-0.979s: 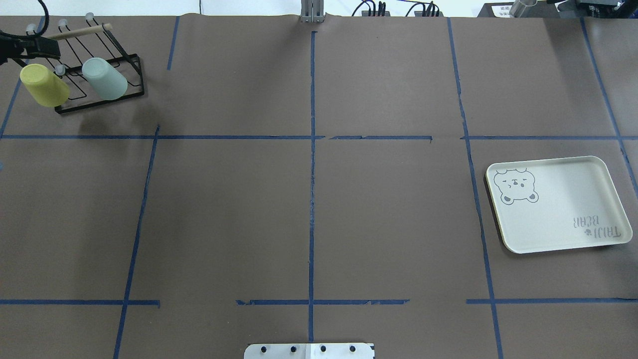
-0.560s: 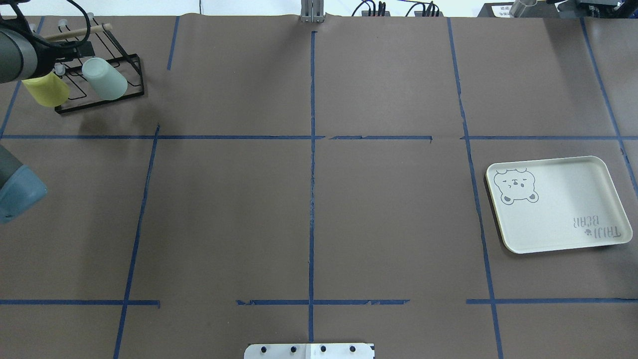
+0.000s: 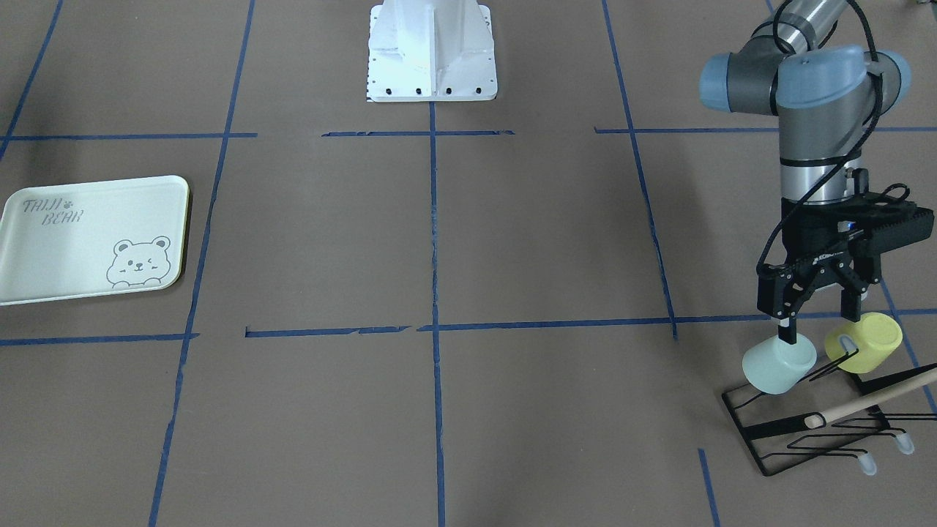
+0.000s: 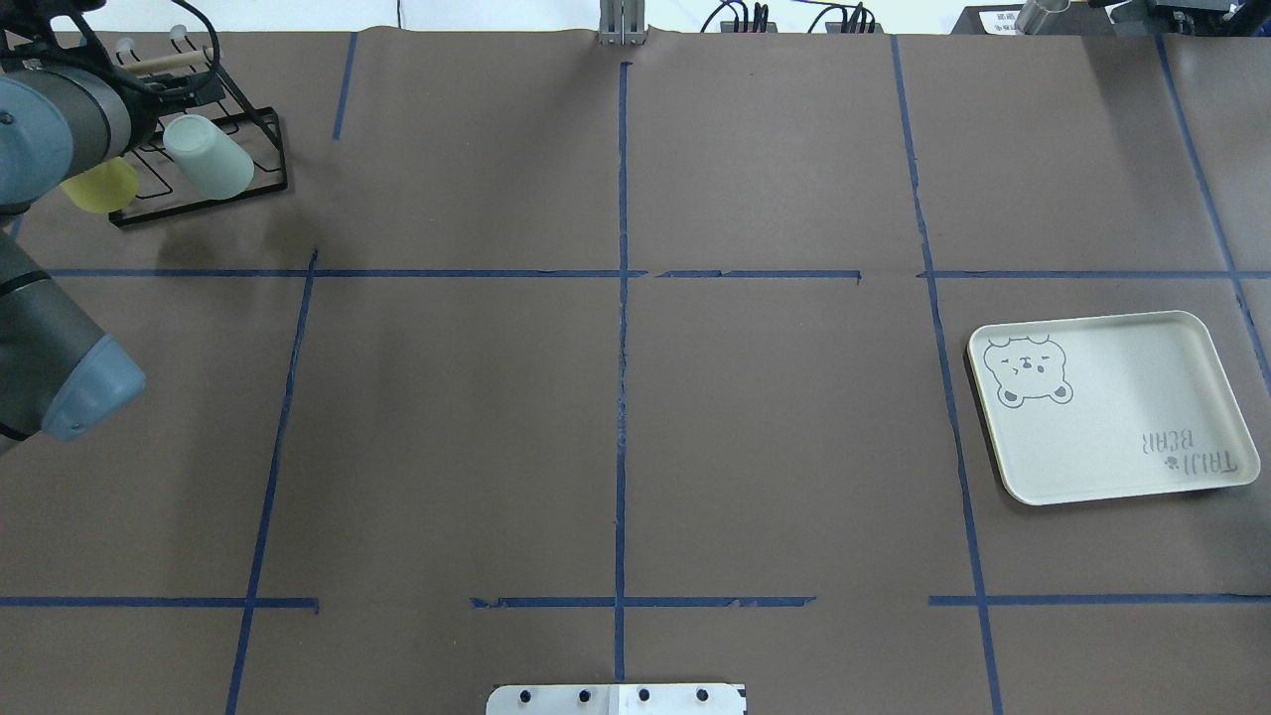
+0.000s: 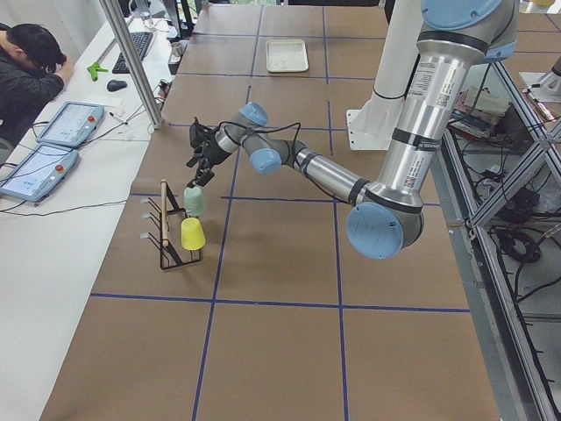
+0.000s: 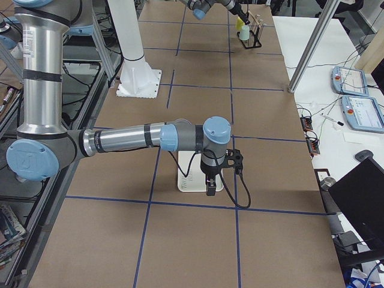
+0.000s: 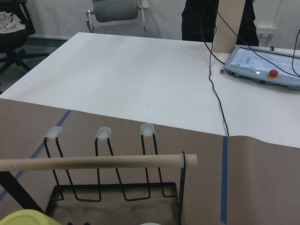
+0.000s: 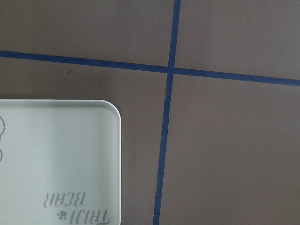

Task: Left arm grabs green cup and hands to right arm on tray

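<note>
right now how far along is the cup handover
Nothing done yet: the green cup sits on the rack, no cup on the tray. In hand: the open left gripper is at the cup. Left: grasp, handover to the right arm, placing on tray.

I see the small pale mint-green plastic cup and a yellow-green plastic cup side by side on a black wire rack. The rack stands at the far left corner of my brown table, with the yellow-green cup further left. My left gripper hangs just above both. The pale cream-green rectangular tray lies well apart on my right, under my right gripper.
</note>
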